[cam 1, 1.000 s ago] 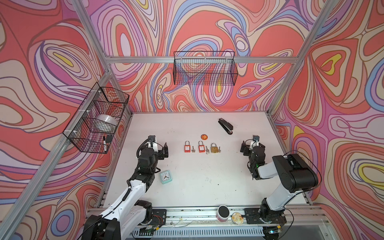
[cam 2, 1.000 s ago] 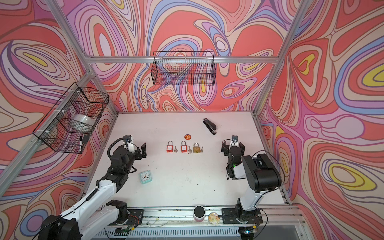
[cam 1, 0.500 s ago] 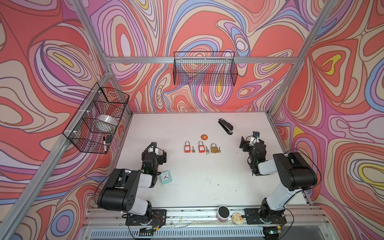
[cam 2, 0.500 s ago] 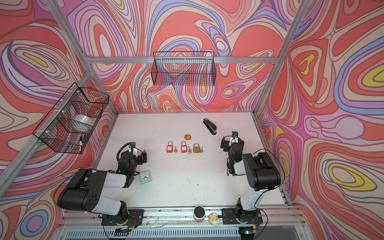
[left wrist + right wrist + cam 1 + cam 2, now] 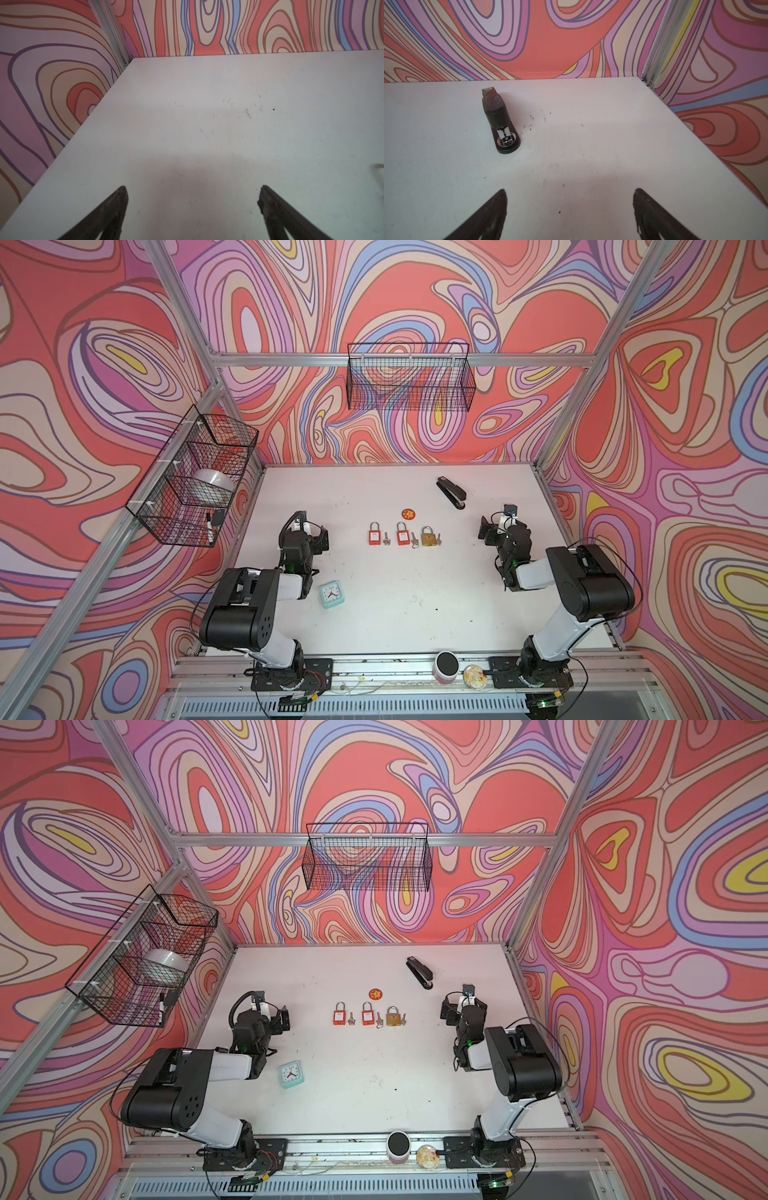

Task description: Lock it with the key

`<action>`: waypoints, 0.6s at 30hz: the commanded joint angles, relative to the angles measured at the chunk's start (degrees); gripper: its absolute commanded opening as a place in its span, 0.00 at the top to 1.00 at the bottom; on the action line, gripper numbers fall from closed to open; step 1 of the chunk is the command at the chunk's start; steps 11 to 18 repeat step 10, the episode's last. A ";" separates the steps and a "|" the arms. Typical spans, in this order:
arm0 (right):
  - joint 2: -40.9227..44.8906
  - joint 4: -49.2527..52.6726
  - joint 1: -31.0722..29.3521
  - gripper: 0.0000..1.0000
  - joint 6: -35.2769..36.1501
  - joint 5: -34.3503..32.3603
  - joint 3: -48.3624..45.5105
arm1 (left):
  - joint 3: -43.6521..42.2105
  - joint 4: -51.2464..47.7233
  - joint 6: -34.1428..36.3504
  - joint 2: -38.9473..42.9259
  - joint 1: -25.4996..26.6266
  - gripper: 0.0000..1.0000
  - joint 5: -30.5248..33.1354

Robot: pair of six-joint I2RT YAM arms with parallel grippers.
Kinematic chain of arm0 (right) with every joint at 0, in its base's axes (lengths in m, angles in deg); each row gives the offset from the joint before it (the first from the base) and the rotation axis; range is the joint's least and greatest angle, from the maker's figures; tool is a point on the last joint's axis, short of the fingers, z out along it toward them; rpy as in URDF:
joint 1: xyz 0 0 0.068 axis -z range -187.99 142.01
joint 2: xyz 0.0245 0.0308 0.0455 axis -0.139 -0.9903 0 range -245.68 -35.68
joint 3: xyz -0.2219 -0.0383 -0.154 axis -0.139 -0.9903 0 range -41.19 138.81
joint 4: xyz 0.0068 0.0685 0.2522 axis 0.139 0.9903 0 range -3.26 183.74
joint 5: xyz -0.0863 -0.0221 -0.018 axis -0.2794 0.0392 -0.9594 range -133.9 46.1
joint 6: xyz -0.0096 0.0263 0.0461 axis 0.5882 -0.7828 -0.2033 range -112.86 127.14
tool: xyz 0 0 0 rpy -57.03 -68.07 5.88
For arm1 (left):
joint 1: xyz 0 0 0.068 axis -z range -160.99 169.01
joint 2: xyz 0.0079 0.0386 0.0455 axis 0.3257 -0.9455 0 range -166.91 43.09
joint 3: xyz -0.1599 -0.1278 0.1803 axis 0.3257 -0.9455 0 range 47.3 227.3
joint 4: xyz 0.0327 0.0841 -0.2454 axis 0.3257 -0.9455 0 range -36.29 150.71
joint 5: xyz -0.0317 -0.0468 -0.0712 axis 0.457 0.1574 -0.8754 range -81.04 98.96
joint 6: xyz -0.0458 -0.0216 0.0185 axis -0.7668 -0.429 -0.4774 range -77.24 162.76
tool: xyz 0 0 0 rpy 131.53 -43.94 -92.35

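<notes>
Our left hand (image 5: 193, 193) and right hand (image 5: 570, 194) gape wide, empty; 3 padlocks (image 5: 402, 534) lie between them, keys (image 5: 387, 538) seemingly alongside.

You have bright, even light from above; soft shadows lie on the table (image 5: 207, 124); both top views bow at the edges.

Robot lab cell: aluminium frame (image 5: 399, 360), swirl-printed walls (image 5: 104, 364), white table (image 5: 395, 605), bolted arm bases.
</notes>
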 commanded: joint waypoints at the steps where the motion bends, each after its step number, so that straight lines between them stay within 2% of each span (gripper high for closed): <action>1: 0.59 0.38 0.31 0.02 -0.34 0.40 0.05 | -0.29 0.16 -0.86 0.05 -0.14 0.01 -0.25; 18: 0.59 1.60 1.00 0.02 -0.70 1.04 0.69 | -0.50 0.20 -1.21 0.32 -0.13 0.00 0.52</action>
